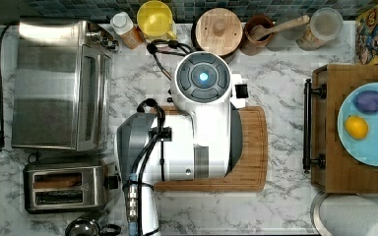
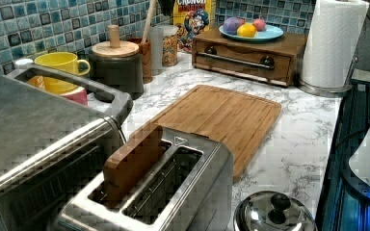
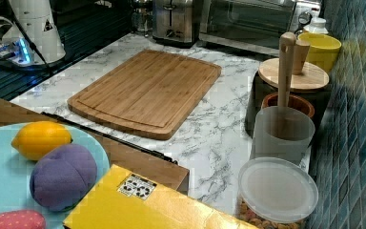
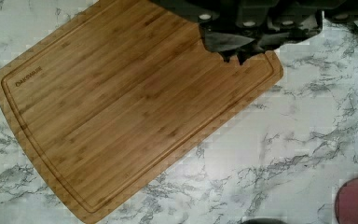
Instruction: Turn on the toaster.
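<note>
i see toaster (image 1: 65, 188) at 8 o'clock in top view, bread slice (image 2: 132, 161) upright in one slot, claw (image 4: 240, 49) above cutting board (image 4: 126, 107), fingers together, holding nothing

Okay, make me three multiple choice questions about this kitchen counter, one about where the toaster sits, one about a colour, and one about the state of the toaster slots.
1. In the top view, the toaster sits:
A. below the toaster oven
B. on the cutting board
C. on the plate

2. The mug is:
A. red
B. yellow
C. green

3. The toaster's slots hold:
A. nothing
B. bread in both
C. one brown slice

Answers: 1 A, it stands just under the oven. 2 B, the left view shows yellow. 3 C, one slot filled, the other empty.
</note>
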